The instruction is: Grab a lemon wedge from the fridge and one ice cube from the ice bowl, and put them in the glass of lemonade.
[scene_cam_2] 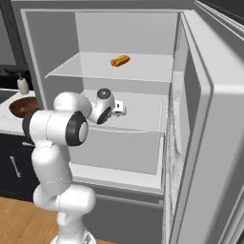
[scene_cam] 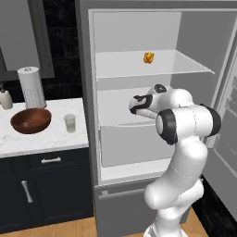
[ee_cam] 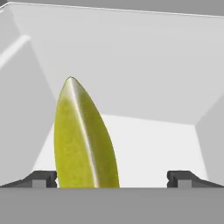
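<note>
1. Jaws spread wide, unclenched, inside the fridge (scene_cam: pixel 88 92); lemon wedge (ee_cam: pixel 83 138) stands between them, nearer the left tip.
2. Risk: off-centre closing could tip or squirt the wedge away.

I count one lemon wedge (ee_cam: pixel 83 140) close before my one gripper (ee_cam: pixel 111 177), and one orange-red food item (scene_cam: pixel 148 57) on the upper of the two white shelves (scene_cam: pixel 139 65) in the one open fridge (scene_cam: pixel 88 139). On the one counter (scene_cam: pixel 46 136) I count one ice bowl (scene_cam: pixel 30 120), one glass of lemonade (scene_cam: pixel 70 123), one paper towel roll (scene_cam: pixel 31 87) and one soap bottle (scene_cam: pixel 5 98). Below the counter I count two cabinet handles (scene_cam: pixel 51 160).
</note>
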